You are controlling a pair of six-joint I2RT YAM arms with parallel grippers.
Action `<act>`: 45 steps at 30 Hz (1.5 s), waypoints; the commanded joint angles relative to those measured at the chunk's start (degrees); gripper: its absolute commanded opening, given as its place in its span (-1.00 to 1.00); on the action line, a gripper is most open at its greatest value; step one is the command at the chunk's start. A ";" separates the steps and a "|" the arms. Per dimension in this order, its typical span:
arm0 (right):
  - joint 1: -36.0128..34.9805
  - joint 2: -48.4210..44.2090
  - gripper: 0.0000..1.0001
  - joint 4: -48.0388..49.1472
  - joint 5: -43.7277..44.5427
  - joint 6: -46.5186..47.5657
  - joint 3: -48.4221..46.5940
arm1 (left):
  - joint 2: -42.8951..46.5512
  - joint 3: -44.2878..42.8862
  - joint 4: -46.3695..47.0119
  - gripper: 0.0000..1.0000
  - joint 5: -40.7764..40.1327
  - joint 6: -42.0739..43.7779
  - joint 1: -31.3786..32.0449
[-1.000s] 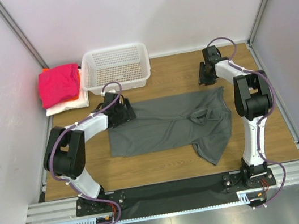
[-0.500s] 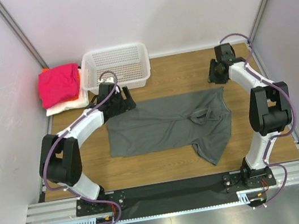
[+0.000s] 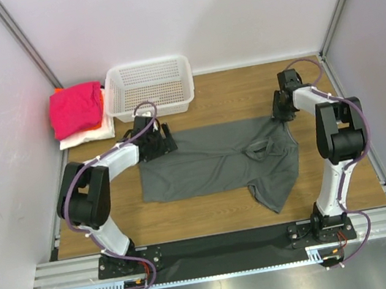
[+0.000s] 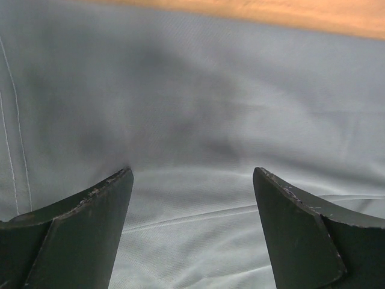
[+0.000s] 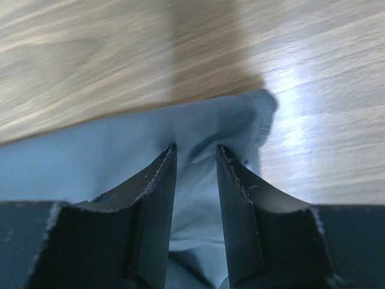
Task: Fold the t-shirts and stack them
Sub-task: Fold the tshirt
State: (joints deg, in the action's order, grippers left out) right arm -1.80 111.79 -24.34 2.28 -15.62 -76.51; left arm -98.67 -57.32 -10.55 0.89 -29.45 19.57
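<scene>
Lying spread on the wooden table (image 3: 216, 103), the dark grey t-shirt (image 3: 212, 167) has its far right corner just under the narrowly parted, empty fingers of the right gripper (image 5: 195, 158), while the left gripper (image 4: 191, 180) is hovering wide open, grasping nothing, over its far left corner.

You have a plain dark grey t-shirt (image 3: 214, 161) spread across the middle of the bench (image 3: 229, 94), whose top is warm brown wood grain with paler streaks. At the far left, the folded pile shows a magenta-pink t-shirt (image 3: 76, 108) on top, an orange edge (image 3: 102, 100) beside it and a white t-shirt (image 3: 88, 137) underneath. The mesh basket (image 3: 149, 87) next to them is white. Both arms are white with black joints, and their jaws are black.
</scene>
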 commanded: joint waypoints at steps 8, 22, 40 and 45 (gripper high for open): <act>5.49 2.29 -0.24 2.98 1.59 1.73 -1.45 | -0.12 3.71 1.67 0.75 -0.53 -2.72 -1.55; 2.52 -10.35 0.07 -1.06 -9.05 -0.82 -3.48 | 0.85 -2.17 0.00 0.74 3.16 1.41 -1.29; -2.15 -17.57 0.10 3.33 -2.37 -7.15 16.57 | 0.42 -5.17 -0.79 0.75 -2.29 1.33 0.47; -1.89 -14.42 0.08 5.09 -2.37 -7.15 17.36 | -2.74 -4.03 1.67 0.75 -1.59 -0.60 0.11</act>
State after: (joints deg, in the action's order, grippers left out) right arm -3.92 95.37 -22.06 -1.52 -22.22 -59.79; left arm -99.92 -62.37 -11.75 -0.40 -28.51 19.86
